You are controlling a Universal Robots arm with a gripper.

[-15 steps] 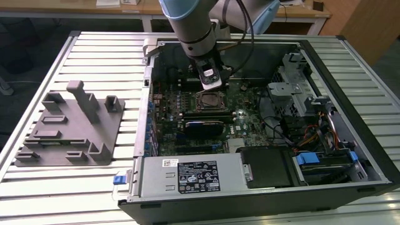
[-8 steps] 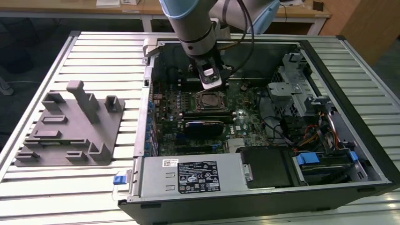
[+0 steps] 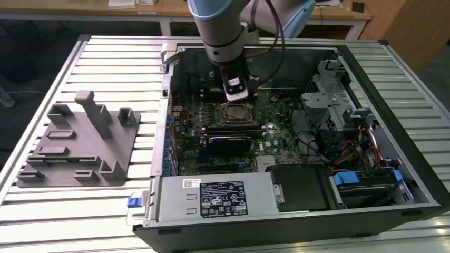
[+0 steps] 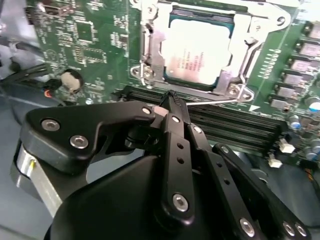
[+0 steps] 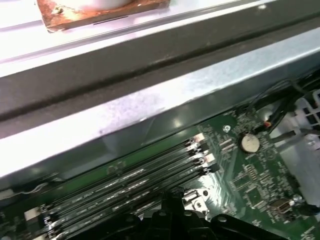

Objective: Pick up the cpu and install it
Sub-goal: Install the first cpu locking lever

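The cpu (image 4: 197, 52), a pale silver square chip, lies flat in the motherboard socket with a metal frame (image 4: 150, 55) around its edges. In the exterior view the cpu (image 3: 234, 113) shows as a small square in the middle of the board inside the open computer case. My gripper (image 3: 236, 96) hangs just behind and above the socket. In the second wrist view my gripper (image 4: 170, 101) has its black fingers pressed together with nothing between them, the tips over the memory slots (image 4: 225, 125) beside the socket. The gripper's black body (image 5: 170, 222) sits over those slots in the first wrist view.
A grey plastic tray (image 3: 77, 142) with upright pegs rests on the slatted table at the exterior view's left. Inside the case are a black block (image 3: 228, 143) below the socket, the power supply (image 3: 218, 197), a drive cage (image 3: 338, 105) and loose cables (image 3: 344, 153).
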